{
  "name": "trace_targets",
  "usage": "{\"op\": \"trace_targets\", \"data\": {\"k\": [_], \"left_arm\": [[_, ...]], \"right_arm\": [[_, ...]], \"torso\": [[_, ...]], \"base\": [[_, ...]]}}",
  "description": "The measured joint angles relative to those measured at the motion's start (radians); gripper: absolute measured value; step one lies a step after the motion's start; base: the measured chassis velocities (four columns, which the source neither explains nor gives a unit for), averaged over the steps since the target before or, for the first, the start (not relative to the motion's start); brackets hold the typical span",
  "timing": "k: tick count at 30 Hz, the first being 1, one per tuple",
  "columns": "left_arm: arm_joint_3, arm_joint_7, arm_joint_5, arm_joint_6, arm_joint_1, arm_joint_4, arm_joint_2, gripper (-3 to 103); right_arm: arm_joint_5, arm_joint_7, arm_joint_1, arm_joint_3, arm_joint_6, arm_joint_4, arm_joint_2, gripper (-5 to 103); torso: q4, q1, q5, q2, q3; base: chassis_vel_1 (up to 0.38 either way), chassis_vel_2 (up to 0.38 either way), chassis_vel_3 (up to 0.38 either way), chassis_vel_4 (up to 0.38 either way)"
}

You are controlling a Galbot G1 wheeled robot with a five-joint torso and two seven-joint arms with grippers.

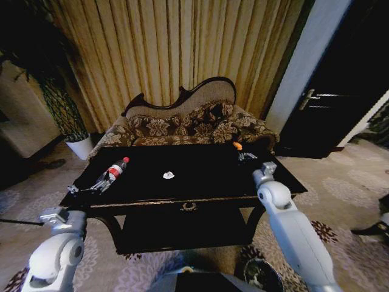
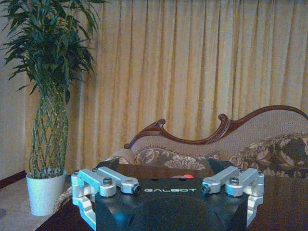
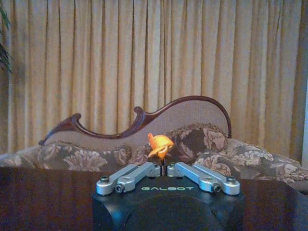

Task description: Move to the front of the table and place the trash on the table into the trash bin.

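Observation:
The dark table (image 1: 146,201) stands right in front of me. A clear bottle (image 1: 112,172) with a red label lies on its side near the table's left end. My left gripper (image 1: 90,187) is open at the bottle's base end; in the left wrist view its red cap (image 2: 188,176) peeks over the gripper body. A white crumpled scrap (image 1: 168,175) lies mid-table. At the far right, my right gripper (image 1: 245,156) is shut on the tiny orange piece (image 3: 160,144). The trash bin (image 1: 262,275) sits on the floor by my right side.
A floral sofa (image 1: 182,125) with a carved back stands close behind the table, with curtains behind it. A white plant pot (image 1: 79,146) is at the back left. A dark door (image 1: 340,91) is at the right. Patterned carpet surrounds the table.

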Motion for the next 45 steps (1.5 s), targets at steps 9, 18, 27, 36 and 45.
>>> {"op": "trace_targets", "data": {"k": [9,18,27,36,45], "left_arm": [[-0.004,0.001,0.001,-0.001,0.01,-0.013,0.001,100],[-0.012,0.0,0.011,-0.001,0.009,-0.022,0.013,100],[-0.003,0.0,0.032,0.005,0.007,-0.028,0.006,100],[-0.01,0.0,0.03,0.005,0.005,-0.028,0.01,100],[-0.012,0.0,0.027,0.005,0.005,-0.027,0.015,100]], "right_arm": [[0.016,0.0,-0.045,0.038,0.009,0.041,0.015,2],[0.014,0.0,-0.061,0.059,0.018,0.048,0.025,2],[0.011,0.0,-0.076,0.078,0.039,0.035,0.03,2],[0.001,0.0,-0.068,0.066,0.044,0.019,0.038,2],[-0.002,0.0,-0.065,0.064,0.046,0.015,0.037,2]], "torso": [[0.0001,0.0,0.0,0.0,0.0],[0.0,0.0,-0.0001,0.0,0.0],[0.0001,0.0,0.0,0.0,0.0],[0.0002,0.0,-0.0001,0.0,0.0],[0.0002,0.0,-0.0001,0.0,0.0]], "base": [[0.0,0.0,0.0,0.0],[0.012,-0.005,-0.017,0.011],[0.04,-0.049,-0.053,0.045],[0.065,-0.051,-0.055,0.051],[0.084,-0.075,-0.081,0.075]]}}
